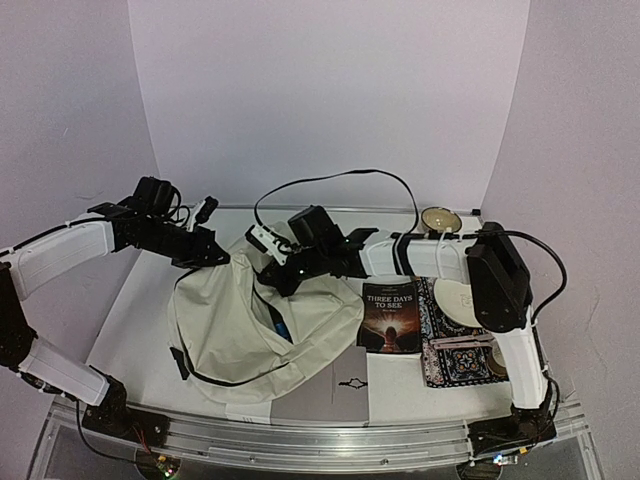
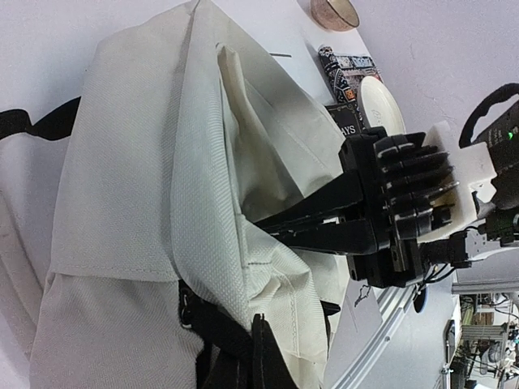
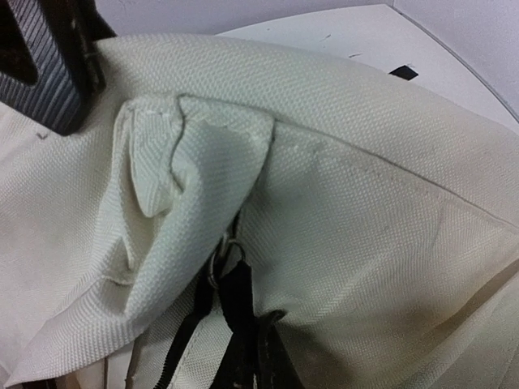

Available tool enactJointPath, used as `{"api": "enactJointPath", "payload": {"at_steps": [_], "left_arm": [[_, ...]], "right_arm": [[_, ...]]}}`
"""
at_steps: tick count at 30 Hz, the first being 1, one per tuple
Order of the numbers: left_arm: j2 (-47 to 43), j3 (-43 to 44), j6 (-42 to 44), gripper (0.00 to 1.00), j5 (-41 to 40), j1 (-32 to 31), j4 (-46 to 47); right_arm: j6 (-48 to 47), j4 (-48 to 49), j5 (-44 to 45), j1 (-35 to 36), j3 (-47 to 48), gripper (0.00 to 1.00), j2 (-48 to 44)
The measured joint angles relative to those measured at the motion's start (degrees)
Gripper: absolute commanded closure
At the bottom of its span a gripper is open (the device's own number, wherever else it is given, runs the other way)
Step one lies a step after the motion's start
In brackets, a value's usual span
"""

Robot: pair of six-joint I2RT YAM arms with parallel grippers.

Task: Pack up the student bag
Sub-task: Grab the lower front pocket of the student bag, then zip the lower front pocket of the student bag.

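Two arms: both reach over the tabletop [image 1: 135,315] to the upper rim of the student bag [image 1: 235,320]
Student bag: lies slumped on the left-centre of the tabletop, mouth gaping toward the right, something blue just inside
Left gripper [image 1: 208,256]: jaws closed, pinching cream fabric at the bag's far-left rim
Right gripper [image 1: 272,268]: jaws closed on the zipper pull's black tab at the top of the opening
Zipper pull [image 3: 227,271]: black tab on a metal ring, below the bunched fold
Book [image 1: 390,315]: dark cover, flat just right of the bag
Patterned cloth [image 1: 455,352]: beside the book, under the right arm
Bowl [image 1: 440,218]: at the far edge
Grey flat item [image 1: 335,392]: partly under the bag's near edge
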Motion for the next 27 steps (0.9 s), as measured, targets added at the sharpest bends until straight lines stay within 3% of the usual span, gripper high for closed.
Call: {"api": "enactJointPath", "payload": {"at_steps": [16,27], "left_arm": [[0.7,0.0,-6.5,1.0,-8.9,0.2,-0.3],[1.1,0.0,-11.3,1.0,-13.0,4.4,-1.4]], "right_arm": [[-1.6,-2.4,9.1,5.0,-12.6,1.0,-15.0],[-0.8,-6.0,14.3,7.9,-25.0,1.0,-20.0]]}}
